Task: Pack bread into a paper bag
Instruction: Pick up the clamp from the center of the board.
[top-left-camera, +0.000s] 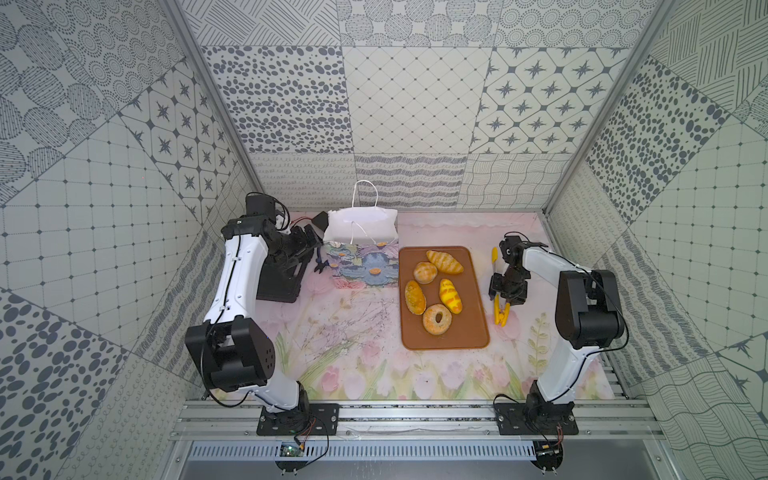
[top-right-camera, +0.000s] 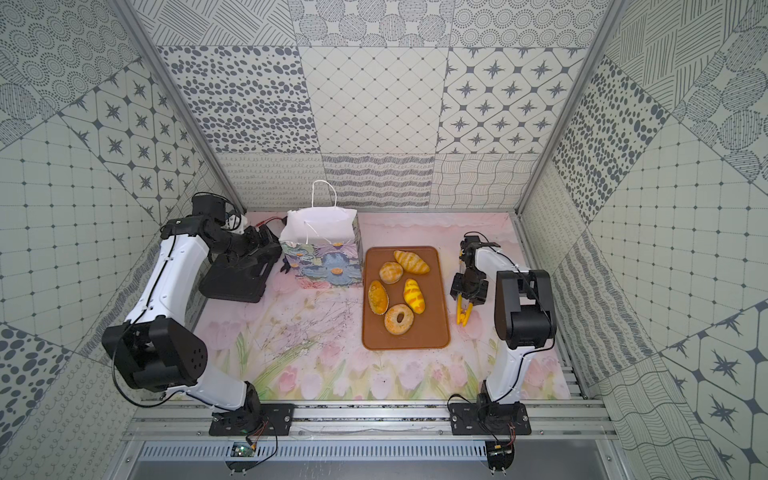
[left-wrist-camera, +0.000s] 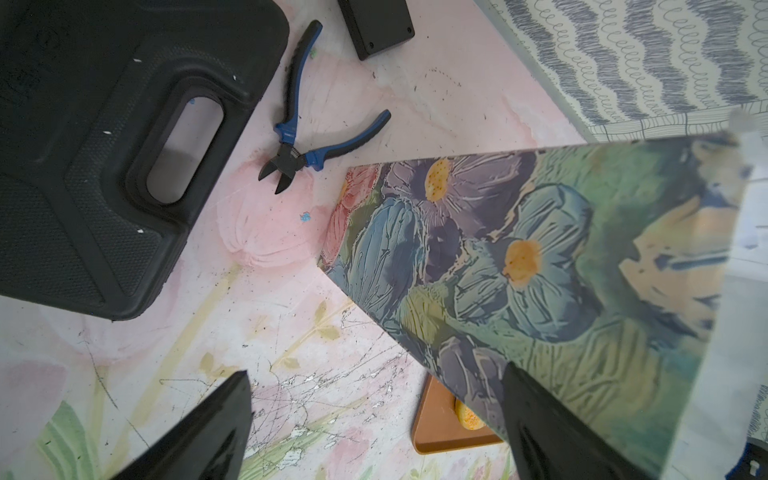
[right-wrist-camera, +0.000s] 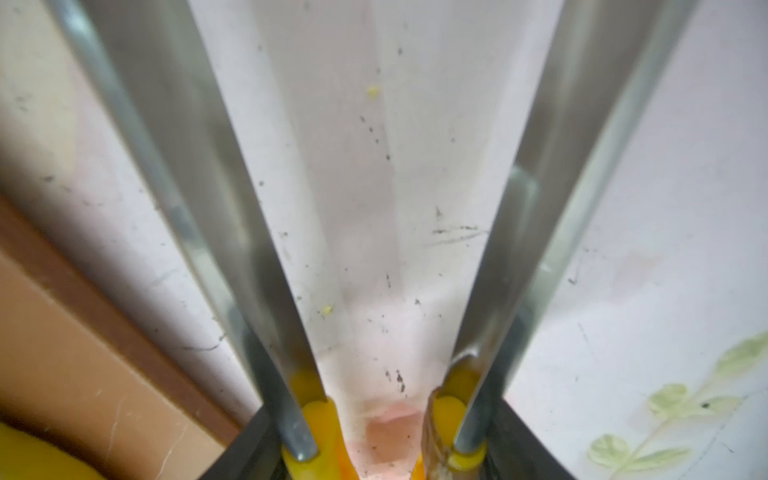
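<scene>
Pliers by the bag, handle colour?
Pliers handles are black with blue trim; clearest in left wrist view.

My left arm (top-left-camera: 237, 282) stretches up the left of both top views, the left gripper (left-wrist-camera: 376, 370) gaping wide. My right arm (top-left-camera: 552, 345) folds at right, wrist pointing down, the right gripper (right-wrist-camera: 384, 432) pinching the tongs (top-left-camera: 501, 318).

The tongs (top-left-camera: 502, 314) lie on the table (top-left-camera: 353, 357) just right of the tray (top-left-camera: 473, 334), which carries the bread (top-left-camera: 450, 296). Left beyond the tray stands the bag (top-left-camera: 361, 264); farther left of it lie pliers (left-wrist-camera: 299, 153) and a case (top-left-camera: 279, 284).
</scene>
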